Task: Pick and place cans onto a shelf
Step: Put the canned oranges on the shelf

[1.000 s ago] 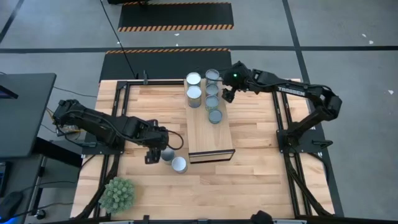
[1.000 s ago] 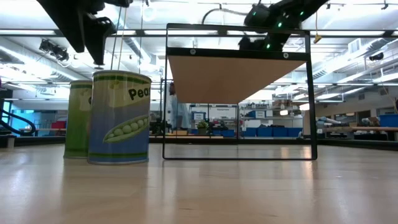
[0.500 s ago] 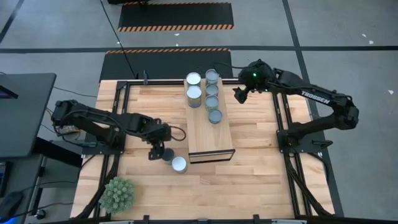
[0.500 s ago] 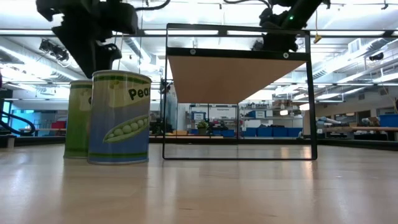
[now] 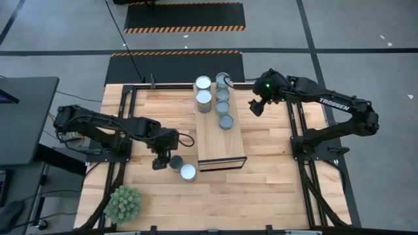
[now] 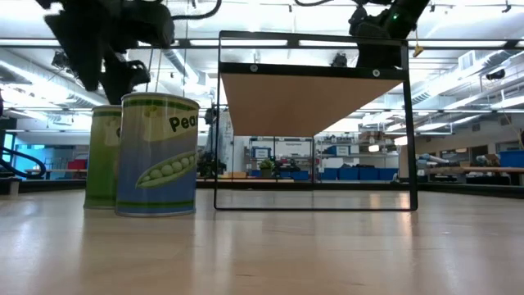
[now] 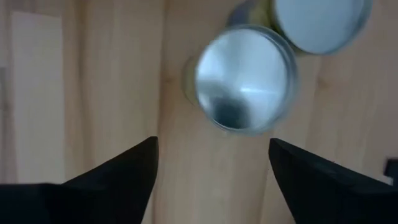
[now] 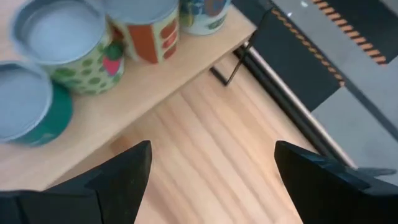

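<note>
- Left gripper (image 5: 159,163) hangs low over the table (image 5: 261,170), just beside two cans, on their left in the high view.
- Its fingers (image 7: 124,180) are spread open and hold nothing.
- One can (image 5: 174,161) stands on the table next to that gripper.
- Another can (image 5: 188,172) stands touching it, a bit nearer the front edge of the table.
- From the left wrist, a round silver can top (image 7: 245,78) shows past the open fingers, with a second top (image 7: 320,22) right by it.
- From table height, these two cans are green; the near one (image 6: 157,154) has pea pods on its label, and the other (image 6: 102,156) peeks out behind it.
- Right gripper (image 5: 256,108) hangs over the table to the right of the shelf (image 5: 219,147), near the back.
- Its fingers (image 8: 118,180) are open too, and they hold nothing.
- On the shelf stand six cans, all at the back end.
- Two cans (image 5: 204,98) are in a short row on the left side of the shelf.
- Four cans (image 5: 223,108) are in a row on the right side.
- From the right wrist, some of these cans (image 8: 62,43) show bright labels, one with green spots.
- A green spiky ball (image 5: 123,203) sits at the front left corner of the table.
</note>
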Robot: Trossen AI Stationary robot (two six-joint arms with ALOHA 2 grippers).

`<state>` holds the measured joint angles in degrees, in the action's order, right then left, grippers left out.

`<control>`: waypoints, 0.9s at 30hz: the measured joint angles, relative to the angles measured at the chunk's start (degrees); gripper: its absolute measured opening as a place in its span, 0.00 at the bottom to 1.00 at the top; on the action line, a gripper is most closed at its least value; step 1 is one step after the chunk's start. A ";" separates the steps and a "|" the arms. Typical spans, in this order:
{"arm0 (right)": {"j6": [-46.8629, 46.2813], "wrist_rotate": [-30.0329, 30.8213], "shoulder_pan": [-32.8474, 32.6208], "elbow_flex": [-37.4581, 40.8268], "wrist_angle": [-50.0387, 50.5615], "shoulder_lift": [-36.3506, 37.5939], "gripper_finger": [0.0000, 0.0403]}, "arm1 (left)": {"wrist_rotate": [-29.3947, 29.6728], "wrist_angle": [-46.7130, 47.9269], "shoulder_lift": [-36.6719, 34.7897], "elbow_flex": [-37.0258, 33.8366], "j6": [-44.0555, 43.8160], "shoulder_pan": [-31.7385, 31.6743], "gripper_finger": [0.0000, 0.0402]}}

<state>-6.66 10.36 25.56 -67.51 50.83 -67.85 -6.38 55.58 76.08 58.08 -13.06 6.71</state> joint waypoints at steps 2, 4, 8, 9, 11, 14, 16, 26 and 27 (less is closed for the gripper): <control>-1.97 -0.01 -1.22 0.00 0.75 0.31 0.86 | -1.64 -0.25 -0.86 0.03 0.19 0.32 0.79; -4.73 0.01 -2.38 0.00 2.01 0.51 0.86 | -2.66 -0.89 -0.89 0.51 0.49 0.28 0.79; -12.69 -0.27 -5.56 0.00 4.21 1.40 0.86 | -2.87 -2.35 -0.87 1.62 3.50 0.34 0.79; -14.00 -0.20 -6.56 0.00 4.48 1.57 0.86 | -2.80 -3.08 -0.83 1.62 3.64 0.46 0.79; -16.00 0.70 -8.59 0.00 5.01 1.75 0.86 | -2.16 -4.46 -0.79 1.60 4.28 0.67 0.79; -18.59 3.48 -11.77 0.00 6.06 1.81 0.86 | -0.67 -6.11 -0.77 1.60 5.25 0.68 0.79; -20.11 5.42 -13.47 0.00 6.59 1.81 0.86 | 1.50 -6.81 -0.77 1.60 5.34 0.60 0.79; -22.34 10.06 -17.01 -0.01 2.64 1.80 0.86 | 3.15 -13.11 -0.18 -2.77 4.11 -2.07 0.71; -22.34 10.06 -17.00 0.00 2.63 1.76 0.86 | 3.12 -13.90 -0.18 -3.62 3.13 -2.39 0.69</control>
<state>-28.99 20.42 8.56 -67.51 53.47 -66.09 -3.27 41.68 75.90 54.47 -9.93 4.32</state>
